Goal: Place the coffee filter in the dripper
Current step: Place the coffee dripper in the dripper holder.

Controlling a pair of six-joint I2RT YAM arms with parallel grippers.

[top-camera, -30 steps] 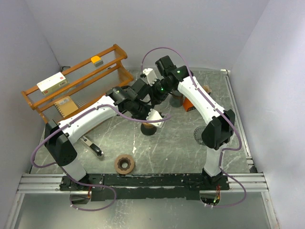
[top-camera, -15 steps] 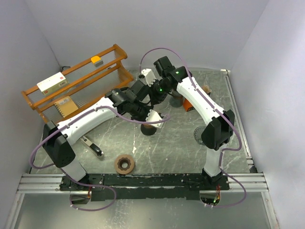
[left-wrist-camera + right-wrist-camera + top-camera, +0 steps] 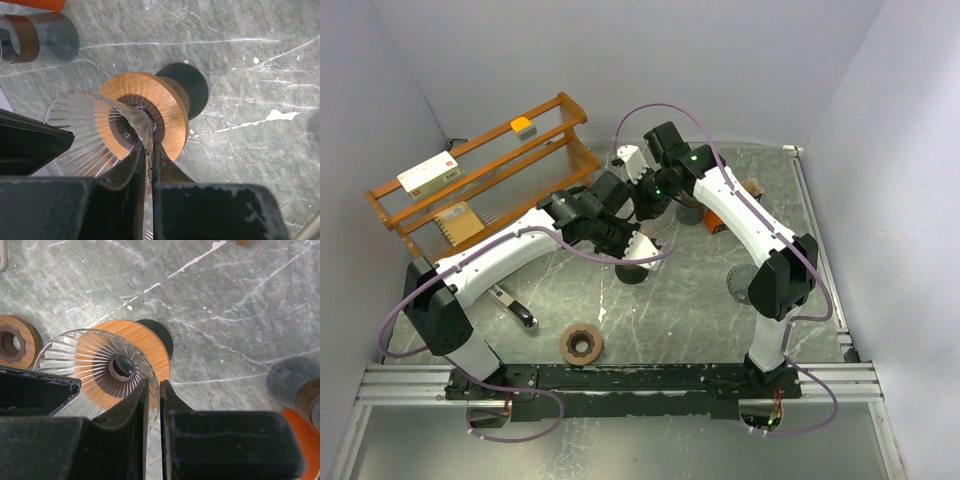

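Counter (image 3: pixel 670 320): grey marble. A wooden rack (image 3: pixel 480 165) stands at the back left. The left arm (image 3: pixel 510 250) and right arm (image 3: pixel 750 215) meet over the middle.

Dripper (image 3: pixel 640 248) sits mid-counter between the two wrists. It is a ribbed glass cone with a wooden collar (image 3: pixel 170 110), over a black round base (image 3: pixel 632 272). Can't tell if the collar touches the base.

Left tool (image 3: pixel 149 147): fingers pressed almost together, pinching the glass rim of the dripper at its near edge.
Right tool (image 3: pixel 154 385): same, only a narrow slit between the fingers, with the glass rim clamped in it.
Both grip the same rim, on different sides.

Coffee filter: can't pick it out in any view.

View differences:
- Only the top camera shows the rack, a dark cup (image 3: pixel 740 283) near the right arm's elbow, and both arms' pose. The grips themselves are hidden there under the wrists.
- The left wrist camera shows the cone tipped, mouth toward the lens. The black base peeks out past the collar, and a dark cylinder with a brown band (image 3: pixel 55 35) is at top left.
- The right wrist camera looks straight down the cone to its centre hole. It also catches a brown toothed ring (image 3: pixel 12 342) at the left edge, and an orange piece (image 3: pixel 305 425) at the bottom right.
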